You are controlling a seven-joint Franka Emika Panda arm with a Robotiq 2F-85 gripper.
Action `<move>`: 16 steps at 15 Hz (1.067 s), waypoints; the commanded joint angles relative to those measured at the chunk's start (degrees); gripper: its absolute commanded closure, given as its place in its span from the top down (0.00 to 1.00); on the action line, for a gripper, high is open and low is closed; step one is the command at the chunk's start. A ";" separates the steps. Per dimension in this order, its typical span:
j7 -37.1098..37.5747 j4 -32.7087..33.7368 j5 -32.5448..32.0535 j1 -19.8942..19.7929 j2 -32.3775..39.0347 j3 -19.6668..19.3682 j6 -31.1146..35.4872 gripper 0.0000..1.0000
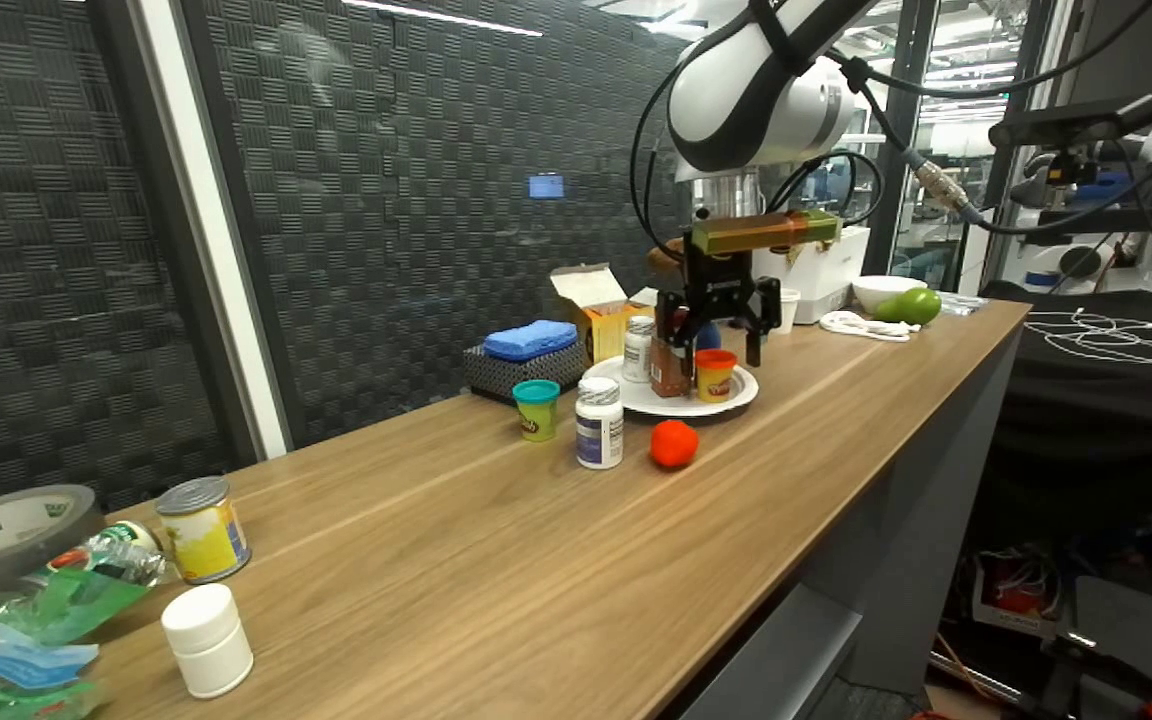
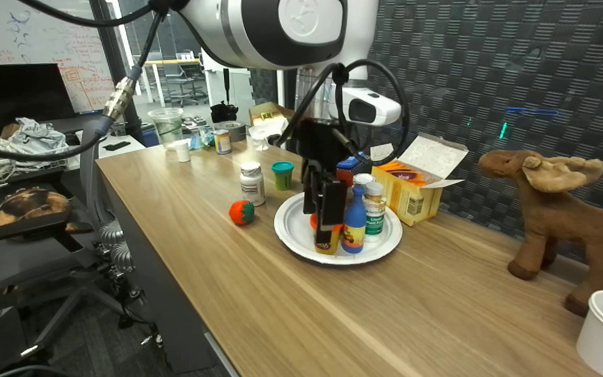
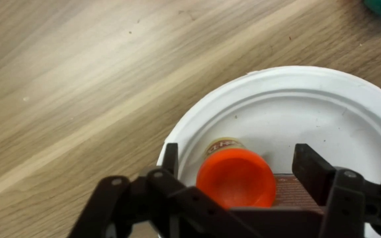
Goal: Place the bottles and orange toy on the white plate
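The white plate (image 1: 636,402) carries a yellow tub with an orange lid (image 3: 236,178), a brown box (image 1: 669,372), a blue bottle (image 2: 354,215) and two white bottles, one silver-capped (image 1: 638,350), one green-labelled (image 2: 375,217). My gripper (image 3: 237,157) stands open over the plate. Its fingers straddle the tub, with a gap on both sides of the lid. Off the plate, on the tabletop, are a white bottle with a purple label (image 1: 599,430), a green tub with a teal lid (image 1: 536,412) and the round orange toy (image 1: 674,444), which has green leaves in an exterior view.
Close behind the plate sit an open yellow box (image 2: 411,193) and a dark box topped by a blue cloth (image 1: 530,340). A brown plush moose (image 2: 558,204) stands farther along. A can (image 1: 202,530) and a squat white jar (image 1: 207,640) are at the table's far end.
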 commanded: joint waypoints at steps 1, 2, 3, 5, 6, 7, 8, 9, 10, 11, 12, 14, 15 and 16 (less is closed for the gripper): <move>0.24 -1.42 0.13 0.15 -2.46 -0.44 0.27 1.00; 0.44 -2.07 -0.21 0.28 -3.19 -0.51 0.27 1.00; 0.57 -3.14 -0.43 0.53 -4.50 -0.41 -0.49 1.00; 2.97 -5.82 -2.71 1.50 -7.38 -0.67 0.16 1.00; 4.39 -7.14 -3.96 1.91 -8.94 -0.72 0.24 1.00; 6.07 -8.71 -6.20 2.47 -10.88 -0.65 0.09 1.00; 7.27 -9.84 -7.67 2.73 -12.44 -0.38 -0.55 1.00; 8.52 -11.36 -9.45 3.13 -14.40 0.04 -1.41 1.00; 9.44 -12.43 -10.71 3.40 -16.01 0.58 -2.37 1.00; 9.33 -13.30 -11.08 3.62 -17.47 1.41 -3.95 1.00; 8.43 -13.64 -10.90 3.85 -18.58 2.39 -5.42 1.00; 7.55 -12.99 -11.36 4.59 -19.28 4.50 -6.58 1.00; 7.36 -11.36 -10.57 5.04 -18.59 5.67 -6.93 1.00; 7.44 -10.56 -10.27 5.35 -18.46 6.57 -7.15 1.00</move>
